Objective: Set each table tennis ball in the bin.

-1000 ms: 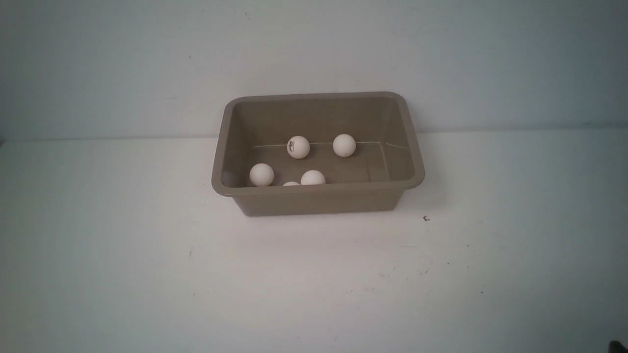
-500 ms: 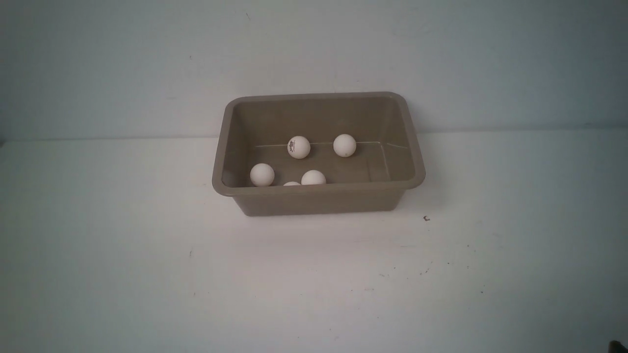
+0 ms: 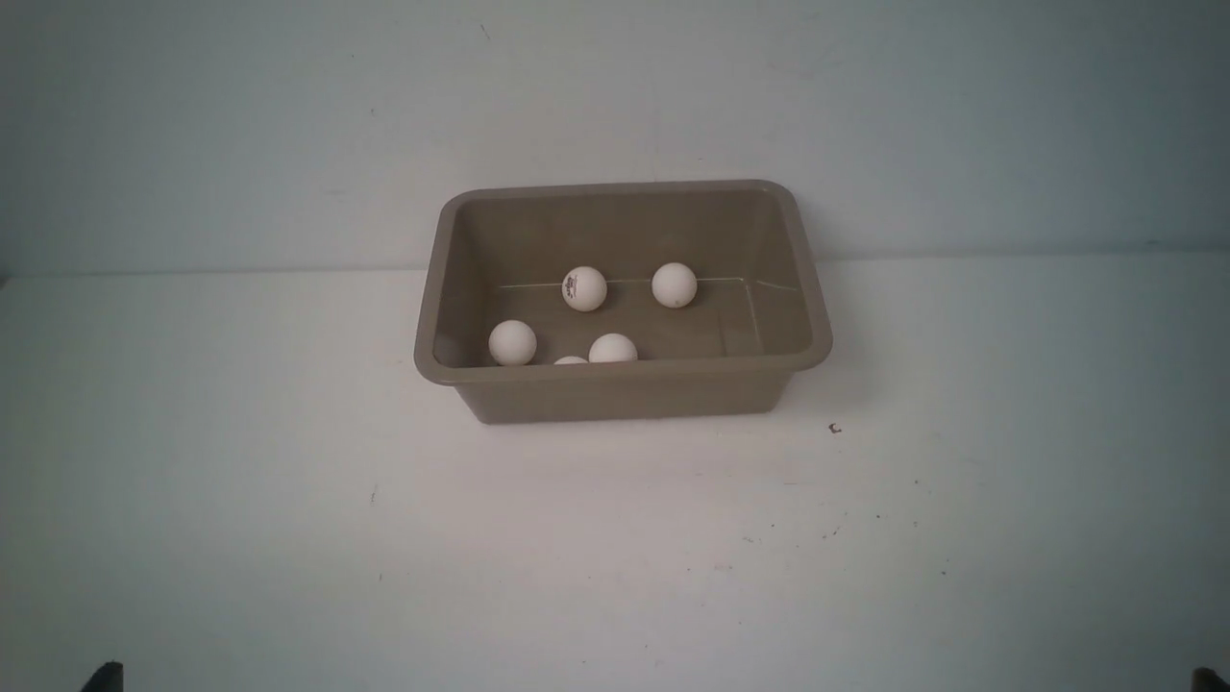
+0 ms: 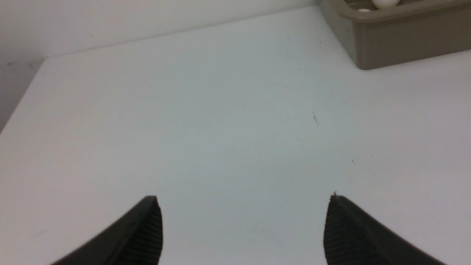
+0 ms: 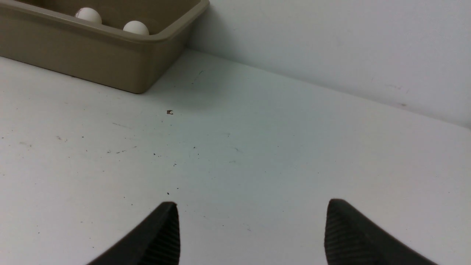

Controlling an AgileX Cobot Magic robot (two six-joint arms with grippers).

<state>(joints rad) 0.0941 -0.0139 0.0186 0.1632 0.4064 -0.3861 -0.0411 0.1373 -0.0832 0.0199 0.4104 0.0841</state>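
The taupe bin (image 3: 625,373) stands at the back middle of the white table. Several white table tennis balls lie inside it: one with a dark logo (image 3: 584,288), one beside it (image 3: 675,284), one near the left wall (image 3: 512,342), and others low behind the front rim (image 3: 613,348). My left gripper (image 4: 243,198) is open over bare table, with the bin (image 4: 404,33) far ahead of it. My right gripper (image 5: 252,202) is open too, nothing between its fingers, and the bin (image 5: 92,55) with two balls (image 5: 136,28) lies well beyond it.
A white wall rises right behind the bin. A small dark mark (image 3: 834,429) sits on the table near the bin's front right corner. The table's left edge (image 4: 22,103) shows in the left wrist view.
A dark tip of my left arm has come into the front view's bottom left corner. The balls and the bin have not moved.
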